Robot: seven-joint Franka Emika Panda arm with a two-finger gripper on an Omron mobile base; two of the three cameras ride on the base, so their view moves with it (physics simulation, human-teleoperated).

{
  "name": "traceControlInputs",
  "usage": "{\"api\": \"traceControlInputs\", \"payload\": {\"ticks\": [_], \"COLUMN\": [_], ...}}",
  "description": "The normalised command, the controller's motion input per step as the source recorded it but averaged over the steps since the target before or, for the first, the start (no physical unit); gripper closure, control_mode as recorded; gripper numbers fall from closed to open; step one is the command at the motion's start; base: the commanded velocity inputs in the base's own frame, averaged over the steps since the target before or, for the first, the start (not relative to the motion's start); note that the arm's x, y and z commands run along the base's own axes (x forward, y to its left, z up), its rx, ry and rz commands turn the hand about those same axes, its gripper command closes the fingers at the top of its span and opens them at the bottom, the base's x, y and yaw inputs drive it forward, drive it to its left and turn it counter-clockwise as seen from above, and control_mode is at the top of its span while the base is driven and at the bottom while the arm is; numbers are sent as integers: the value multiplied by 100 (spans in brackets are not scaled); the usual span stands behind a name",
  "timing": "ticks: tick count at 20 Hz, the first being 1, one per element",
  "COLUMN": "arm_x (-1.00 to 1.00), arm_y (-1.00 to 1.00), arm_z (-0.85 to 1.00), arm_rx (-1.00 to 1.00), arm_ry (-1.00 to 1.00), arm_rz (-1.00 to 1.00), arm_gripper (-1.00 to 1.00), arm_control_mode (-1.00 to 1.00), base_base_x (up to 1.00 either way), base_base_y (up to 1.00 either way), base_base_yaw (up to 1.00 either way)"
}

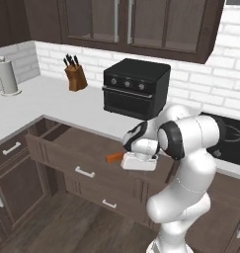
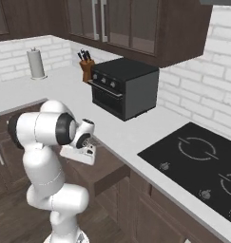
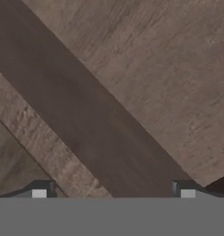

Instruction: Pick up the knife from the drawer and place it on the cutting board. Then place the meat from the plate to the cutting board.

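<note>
**Knife still in the drawer, hand parked right over it**

Drawer (image 1: 87,153) is pulled out wide from under the counter (image 1: 52,101), which is why its inside is exposed and the knife (image 1: 113,157) can be reached from above. Knife lies flat on the drawer floor toward the right side, only its orange handle peeking out just left of the hand. No board, plate or meat anywhere I can make out, so my guess is step one is barely started.

Arm is folded up tight: elbow high, forearm doubling back down, wrist dropped low into the drawer. Gripper (image 3: 111,193) points straight down at the wood, and the hand view has the two tips sitting far apart at the bottom edge, so the pincer is spread with nothing between it. From the left camera the hand looks a bit right of the handle, so I'd say it needs a small nudge left before closing.
</note>
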Motion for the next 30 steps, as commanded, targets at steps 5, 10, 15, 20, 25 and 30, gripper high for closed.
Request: {"api": "traceControlInputs", "payload": {"ticks": [5,10,15,20,25,30], "arm_x": [-58,-99,-65,-3,97,100], "arm_y": [76,99,51,-11,-15,22], "arm_z": [-37,-17,34,100,92,18], "arm_rx": [1,2,1,0,-2,-8], "arm_ry": [-4,0,-13,-21,-14,-5], "arm_rz": [12,15,8,8,-3,-32], "arm_gripper": [-100,-100,-100,-100,-100,-100], "arm_control_mode": [-100,-100,-100,-100,-100,-100], "base_base_x": [0,0,0,0,0,0], "base_base_y": [0,0,0,0,0,0], "base_base_yaw": [0,0,0,0,0,0]}}
